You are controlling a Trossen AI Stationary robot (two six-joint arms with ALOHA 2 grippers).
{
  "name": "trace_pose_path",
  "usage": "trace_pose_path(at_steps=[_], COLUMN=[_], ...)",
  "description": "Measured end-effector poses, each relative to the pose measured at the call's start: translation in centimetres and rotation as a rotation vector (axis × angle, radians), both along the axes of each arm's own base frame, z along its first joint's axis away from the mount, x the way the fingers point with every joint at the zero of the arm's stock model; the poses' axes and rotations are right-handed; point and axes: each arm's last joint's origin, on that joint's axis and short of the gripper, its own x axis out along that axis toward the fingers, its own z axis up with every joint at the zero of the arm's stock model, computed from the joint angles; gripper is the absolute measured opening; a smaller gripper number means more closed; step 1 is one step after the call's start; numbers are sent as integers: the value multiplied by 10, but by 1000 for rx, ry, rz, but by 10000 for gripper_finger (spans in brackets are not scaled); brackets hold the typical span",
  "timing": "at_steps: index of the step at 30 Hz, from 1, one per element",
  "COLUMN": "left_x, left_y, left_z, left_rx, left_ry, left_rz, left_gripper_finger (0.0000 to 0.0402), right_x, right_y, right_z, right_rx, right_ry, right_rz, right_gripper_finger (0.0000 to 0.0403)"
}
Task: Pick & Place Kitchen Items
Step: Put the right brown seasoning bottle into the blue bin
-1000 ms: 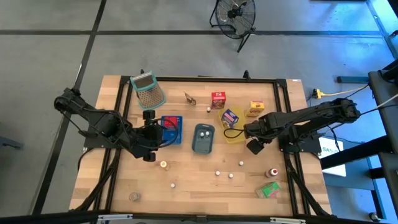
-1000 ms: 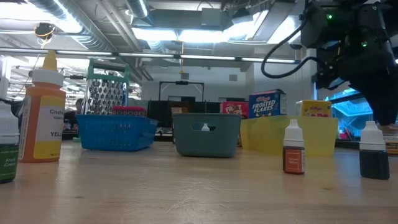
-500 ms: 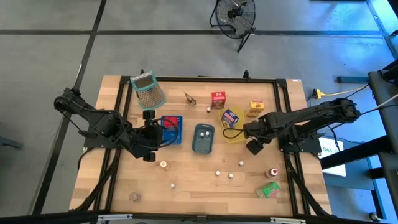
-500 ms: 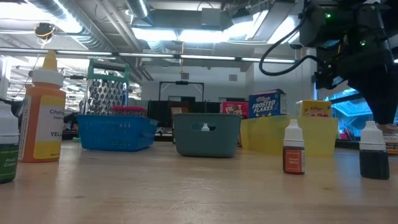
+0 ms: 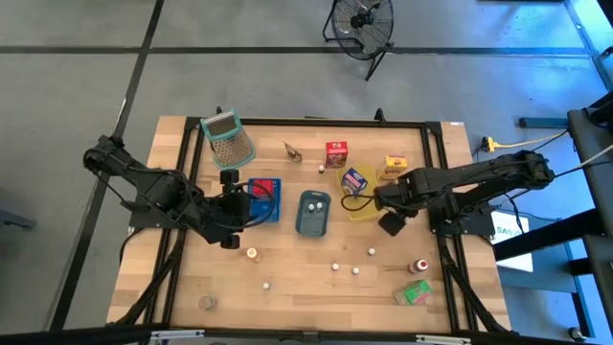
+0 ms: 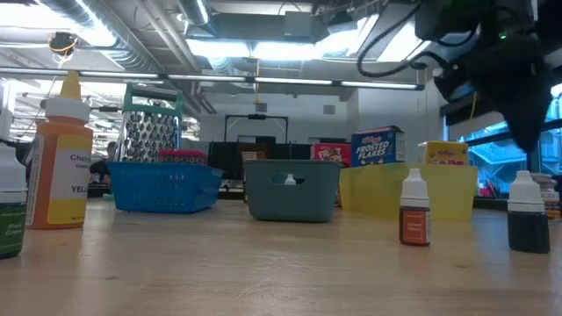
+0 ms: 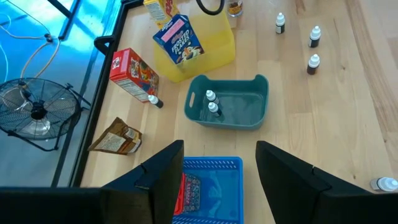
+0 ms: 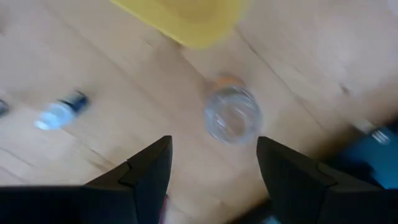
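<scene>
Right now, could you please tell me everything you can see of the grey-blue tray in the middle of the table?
The grey-blue tray is a small rectangular bin with rounded corners and upright, plastic-looking walls. It stands level on the wooden table, between the blue basket and the yellow tray, apart from both. Two small white-capped bottles stand inside at one end; the rest of its floor is bare. Neither tool touches it.

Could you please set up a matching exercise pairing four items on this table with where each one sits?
Items:
1. cereal box
2. two small dropper bottles
3. red carton
4. grater

Places:
A. in the grey-blue tray
B. on the bare table, beside the yellow tray
C. in the yellow tray
D. at the table's far left corner

Pairs: 1-C, 2-A, 3-B, 4-D
</scene>
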Motion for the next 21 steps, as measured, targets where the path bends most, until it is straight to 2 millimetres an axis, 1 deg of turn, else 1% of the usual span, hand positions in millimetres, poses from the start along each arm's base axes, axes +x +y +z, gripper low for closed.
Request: trace_pose_path(at_steps=[3, 9, 21], left_x=[0, 0, 0], left_y=[0, 0, 0], left_z=[0, 0, 0], left_rx=[0, 0, 0], left_ry=[0, 0, 1], left_rz=[0, 0, 0], left_gripper_finger=[196, 196, 196], right_x=[-5, -5, -6], right_y=[-1, -2, -2], right_z=[1, 0, -20], right_rx=[-8, -37, -28], right_ry=[51, 47, 10], right_rz=[0, -6, 0], right_gripper_finger=[236, 236, 236])
